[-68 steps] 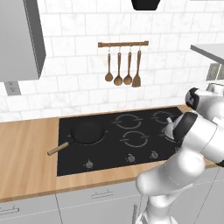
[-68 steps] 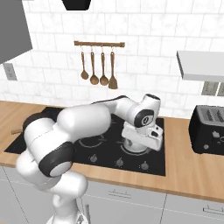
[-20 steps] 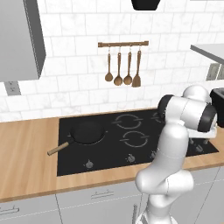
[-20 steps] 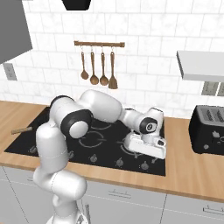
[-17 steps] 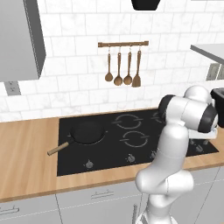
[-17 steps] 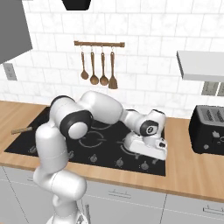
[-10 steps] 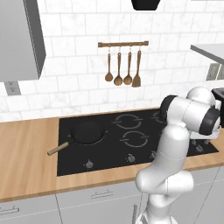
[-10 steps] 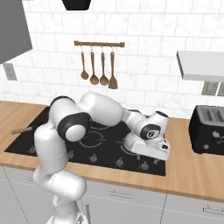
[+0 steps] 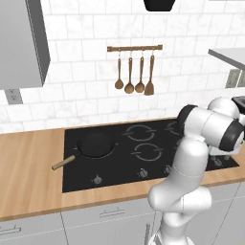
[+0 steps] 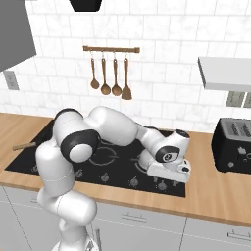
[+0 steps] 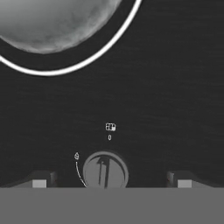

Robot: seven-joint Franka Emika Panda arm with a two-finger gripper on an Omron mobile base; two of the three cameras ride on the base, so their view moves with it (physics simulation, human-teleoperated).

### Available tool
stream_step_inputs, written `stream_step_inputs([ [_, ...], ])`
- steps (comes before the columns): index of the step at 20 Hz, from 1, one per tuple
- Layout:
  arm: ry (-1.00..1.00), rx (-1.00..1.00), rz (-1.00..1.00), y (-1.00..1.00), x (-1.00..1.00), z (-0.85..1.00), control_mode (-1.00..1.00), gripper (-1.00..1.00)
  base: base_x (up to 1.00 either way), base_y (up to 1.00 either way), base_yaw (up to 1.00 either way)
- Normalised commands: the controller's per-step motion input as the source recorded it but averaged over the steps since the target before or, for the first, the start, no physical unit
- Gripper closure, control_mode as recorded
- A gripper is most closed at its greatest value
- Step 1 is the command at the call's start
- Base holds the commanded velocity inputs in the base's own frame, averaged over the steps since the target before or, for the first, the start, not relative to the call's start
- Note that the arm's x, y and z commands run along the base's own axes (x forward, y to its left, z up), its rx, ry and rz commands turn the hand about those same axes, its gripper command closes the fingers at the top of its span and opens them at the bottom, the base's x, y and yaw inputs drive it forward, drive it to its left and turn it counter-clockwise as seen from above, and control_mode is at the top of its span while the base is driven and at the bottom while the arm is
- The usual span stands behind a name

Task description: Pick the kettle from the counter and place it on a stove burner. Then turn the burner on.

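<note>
In the hand view the silver-grey kettle [image 11: 52, 22] sits at the top left, inside a white burner ring [image 11: 109, 48] on the black cooktop. A round burner knob [image 11: 105, 171] lies directly between my fingertips [image 11: 41, 180]. My gripper [image 11: 108, 180] is open, with its jaws wide on either side of the knob and not touching it. From the right base view, the gripper [image 10: 167, 176] hangs low over the cooktop's front right corner, pointing down. The wood-grain counter [image 10: 215, 191] runs along the front.
A black frying pan [image 9: 95, 145] with a wooden handle rests on the left burner. A black toaster [image 10: 234, 144] stands on the counter to the right. Wooden utensils [image 9: 134, 72] hang on a wall rail behind the cooktop [image 9: 124, 162].
The hand has sunk lower and come toward the cooktop's front edge over the knobs. The jaws have stayed open.
</note>
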Motion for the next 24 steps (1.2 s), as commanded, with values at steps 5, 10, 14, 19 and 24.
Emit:
stream_step_inputs([
  [5, -0.05, -0.01, 0.0, 0.0, -0.02, -0.05, -1.0, -1.0, 0.0, 0.0, 0.0],
  [10, -0.02, 0.0, 0.0, 0.0, 0.0, -0.12, -1.0, -1.0, 0.0, 0.0, 0.0],
  [14, 0.0, 0.0, 0.0, 0.0, 0.0, -0.22, -1.0, -1.0, 0.0, 0.0, 0.0],
  [19, 0.0, 0.0, 0.0, 0.0, 0.0, -0.17, -1.0, -1.0, 0.0, 0.0, 0.0],
  [24, 0.0, 0.0, 0.0, 0.04, -0.01, -0.01, -1.0, -1.0, 0.0, 0.0, 0.0],
])
